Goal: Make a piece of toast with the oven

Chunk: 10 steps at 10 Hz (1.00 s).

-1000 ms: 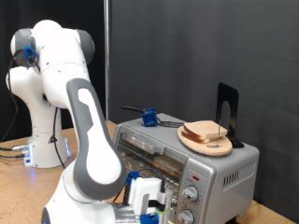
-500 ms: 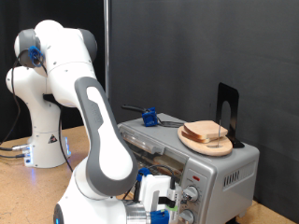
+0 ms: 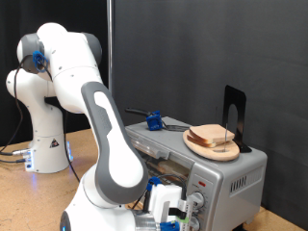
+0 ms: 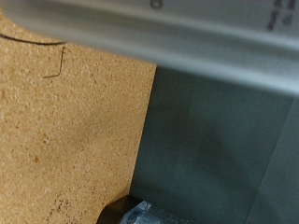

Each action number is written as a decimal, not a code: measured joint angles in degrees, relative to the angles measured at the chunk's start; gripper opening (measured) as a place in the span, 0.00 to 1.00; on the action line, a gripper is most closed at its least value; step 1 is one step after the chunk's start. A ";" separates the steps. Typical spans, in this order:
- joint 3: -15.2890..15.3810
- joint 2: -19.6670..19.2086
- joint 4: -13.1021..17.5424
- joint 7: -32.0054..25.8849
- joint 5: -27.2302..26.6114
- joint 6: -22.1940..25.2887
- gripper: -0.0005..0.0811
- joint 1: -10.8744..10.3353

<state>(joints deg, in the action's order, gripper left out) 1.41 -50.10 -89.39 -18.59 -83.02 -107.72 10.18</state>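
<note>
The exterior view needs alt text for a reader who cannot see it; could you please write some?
A white robot arm reaches down in front of a silver toaster oven, its tool low at the oven's front near the knobs. On top of the oven, bread slices lie on a round wooden plate, beside a blue object and a black stand.

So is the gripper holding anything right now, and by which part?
Cannot be told: the gripper sits low in front of the oven, its fingers hidden. The toast lies on top.

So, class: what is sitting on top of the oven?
On the oven sit a round wooden plate bearing bread slices, a blue-handled tool and a black stand. The stand's base is partly hidden.
</note>
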 joint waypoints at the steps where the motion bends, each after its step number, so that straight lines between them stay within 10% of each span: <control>1: 0.14 -0.24 0.57 0.41 -0.04 0.01 0.94 0.00; 2: 0.32 -0.49 1.03 0.76 -0.04 0.02 0.94 0.00; 8: 0.28 -0.32 1.14 3.97 0.31 2.89 0.18 0.35; 10: 0.25 -0.20 0.89 4.10 0.37 2.89 0.13 0.42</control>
<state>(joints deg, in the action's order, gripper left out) 1.66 -50.30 -88.49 -14.48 -82.65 -104.82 10.60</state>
